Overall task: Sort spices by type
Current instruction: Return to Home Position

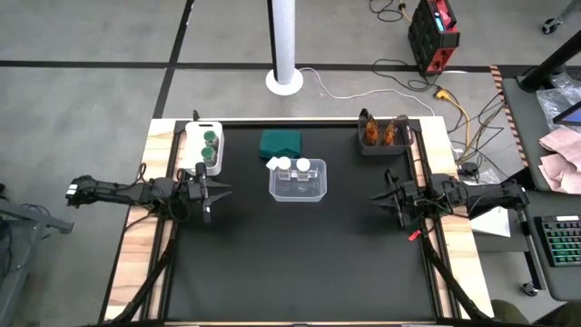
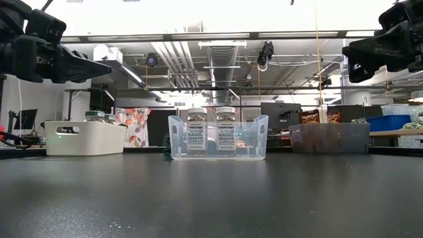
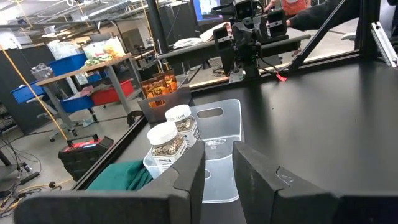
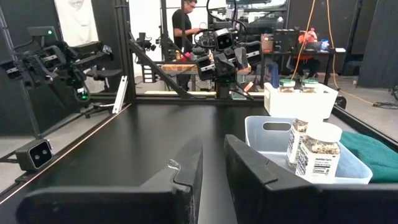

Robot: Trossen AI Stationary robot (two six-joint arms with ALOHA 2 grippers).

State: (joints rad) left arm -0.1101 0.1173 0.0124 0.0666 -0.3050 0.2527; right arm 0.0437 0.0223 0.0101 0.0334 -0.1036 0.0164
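Note:
Two clear jars with white lids [image 1: 294, 165] stand in the clear plastic bin [image 1: 298, 191] at the table's middle; they also show in the low view [image 2: 206, 131]. Two green-lidded jars [image 1: 211, 145] sit in a white bin [image 1: 201, 133] at the far left. Orange-red packets [image 1: 383, 134] stand in a dark bin at the far right. My left gripper [image 1: 218, 191] hovers left of the clear bin and my right gripper [image 1: 383, 193] right of it. Both are raised, level, narrowly open and empty.
A dark green folded cloth lies just beyond the clear bin. The black mat's near half [image 1: 300, 263] is bare. Wooden rails edge the table on both sides. People and benches stand in the room beyond the table.

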